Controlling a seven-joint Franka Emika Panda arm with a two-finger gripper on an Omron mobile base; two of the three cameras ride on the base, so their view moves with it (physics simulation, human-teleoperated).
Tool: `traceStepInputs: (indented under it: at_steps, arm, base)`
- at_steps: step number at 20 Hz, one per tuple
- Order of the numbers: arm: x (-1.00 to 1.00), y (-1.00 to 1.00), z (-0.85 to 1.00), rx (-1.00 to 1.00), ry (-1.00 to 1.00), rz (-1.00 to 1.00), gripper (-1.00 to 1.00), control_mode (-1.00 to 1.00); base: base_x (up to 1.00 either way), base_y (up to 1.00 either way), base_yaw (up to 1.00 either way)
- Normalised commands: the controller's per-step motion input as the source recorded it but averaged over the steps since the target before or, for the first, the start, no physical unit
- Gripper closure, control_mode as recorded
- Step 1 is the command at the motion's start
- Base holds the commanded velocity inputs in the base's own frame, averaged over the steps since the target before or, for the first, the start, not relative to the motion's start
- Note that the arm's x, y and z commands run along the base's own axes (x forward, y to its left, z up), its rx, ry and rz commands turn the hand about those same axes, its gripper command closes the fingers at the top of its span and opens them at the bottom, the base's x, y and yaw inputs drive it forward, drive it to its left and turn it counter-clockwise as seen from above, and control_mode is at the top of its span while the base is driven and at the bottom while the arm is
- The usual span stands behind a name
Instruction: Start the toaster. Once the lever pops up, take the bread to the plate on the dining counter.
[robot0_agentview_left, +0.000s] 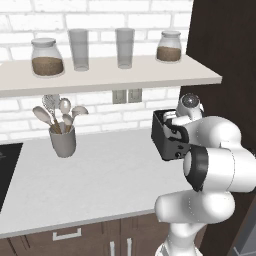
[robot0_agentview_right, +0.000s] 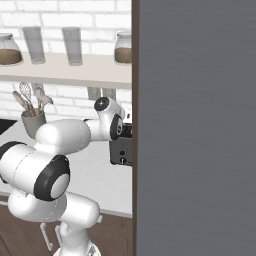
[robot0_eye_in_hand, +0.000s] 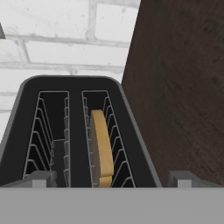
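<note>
Two slots top the small black boxy toaster (robot0_eye_in_hand: 70, 131) directly beneath your two-finger gripper (robot0_eye_in_hand: 111, 177), whose jaws stand fully spread and hold nothing, while the flat tan-brown bread slice (robot0_eye_in_hand: 101, 146) sits upright in the toaster's slot nearer the dark wood panel (robot0_eye_in_hand: 183, 83).

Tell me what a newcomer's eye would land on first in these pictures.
The white arm dominates, bent over the black toaster at the counter's right end, beside a dark wood panel. In the hand view the open end effector looks straight down into the slots, where the tan bread stands in the right one. Behind, jars and glasses line a shelf on the white brick wall.
</note>
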Motion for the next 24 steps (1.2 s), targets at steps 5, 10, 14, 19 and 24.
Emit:
traceStepInputs:
  at_steps: [5, 10, 14, 19, 24]
  arm:
    - [0.0, 0.0, 0.0, 0.0, 0.0, 0.0, -1.0, -1.0]
    - [0.0, 0.0, 0.0, 0.0, 0.0, 0.0, -1.0, -1.0]
    - [0.0, 0.0, 0.0, 0.0, 0.0, 0.0, -1.0, -1.0]
    - [0.0, 0.0, 0.0, 0.0, 0.0, 0.0, -1.0, -1.0]
    - [0.0, 0.0, 0.0, 0.0, 0.0, 0.0, -1.0, -1.0]
  base:
    - [0.0, 0.0, 0.0]
    - [0.0, 0.0, 0.0]
    - [0.0, 0.0, 0.0]
    - [0.0, 0.0, 0.0]
    - [0.0, 0.0, 0.0]
